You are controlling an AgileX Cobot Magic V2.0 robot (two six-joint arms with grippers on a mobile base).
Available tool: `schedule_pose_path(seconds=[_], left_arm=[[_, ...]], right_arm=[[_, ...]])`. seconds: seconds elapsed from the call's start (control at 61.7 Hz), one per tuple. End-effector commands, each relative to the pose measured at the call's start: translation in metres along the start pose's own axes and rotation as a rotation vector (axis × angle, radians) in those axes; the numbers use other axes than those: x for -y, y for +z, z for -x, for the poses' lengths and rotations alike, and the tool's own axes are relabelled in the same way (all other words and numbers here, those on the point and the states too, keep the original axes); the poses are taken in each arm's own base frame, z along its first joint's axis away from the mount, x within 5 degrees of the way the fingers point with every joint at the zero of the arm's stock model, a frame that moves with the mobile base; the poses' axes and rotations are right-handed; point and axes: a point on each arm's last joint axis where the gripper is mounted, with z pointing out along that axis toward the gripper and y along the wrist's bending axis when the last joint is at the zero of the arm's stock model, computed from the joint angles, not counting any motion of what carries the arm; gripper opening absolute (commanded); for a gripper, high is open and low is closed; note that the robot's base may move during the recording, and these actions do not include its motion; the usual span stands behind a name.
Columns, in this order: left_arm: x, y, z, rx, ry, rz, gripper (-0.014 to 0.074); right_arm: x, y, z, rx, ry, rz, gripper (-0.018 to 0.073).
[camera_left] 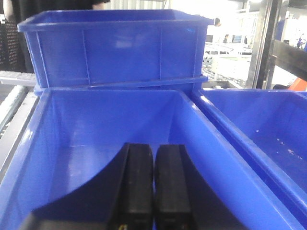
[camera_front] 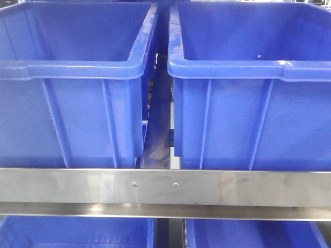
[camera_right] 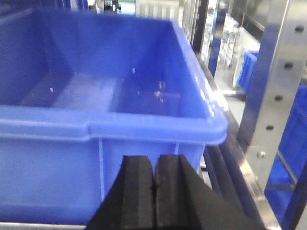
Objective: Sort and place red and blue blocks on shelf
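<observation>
Two big blue bins sit side by side, the left bin [camera_front: 72, 88] and right bin [camera_front: 253, 88], a narrow gap between them. A third blue bin [camera_left: 115, 48] sits behind, stacked higher, in the left wrist view.

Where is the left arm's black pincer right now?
In the left wrist view, the left pincer sits shut and empty in front of the large blue plastic bin, with a second blue bin alongside to the right and a stacked one behind.
</observation>
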Motion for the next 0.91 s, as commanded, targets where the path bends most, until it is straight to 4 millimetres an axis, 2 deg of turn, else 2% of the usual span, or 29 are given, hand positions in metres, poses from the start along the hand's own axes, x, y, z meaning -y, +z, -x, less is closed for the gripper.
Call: schedule_pose_path(seconds=[0.0,0.405,0.891], left_arm=[[0.0017,-0.0004,0.0176,0.113,-0.015,-0.011,0.0125],[0.0017,0.0,0.0174,0.111,-0.015,-0.011,0.0125],[0.0017,0.0,0.0174,0.111,-0.015,-0.011,0.0125]], right_arm=[[-0.0008,-0.0031,0.0158,0.124,-0.001,0.01,0.0049],[-0.0014,-0.0042,0.0225,0.199,0.009,0.018,0.0049],[-0.0014,-0.0041,0.0223,0.196,0.009,0.018,0.0049]])
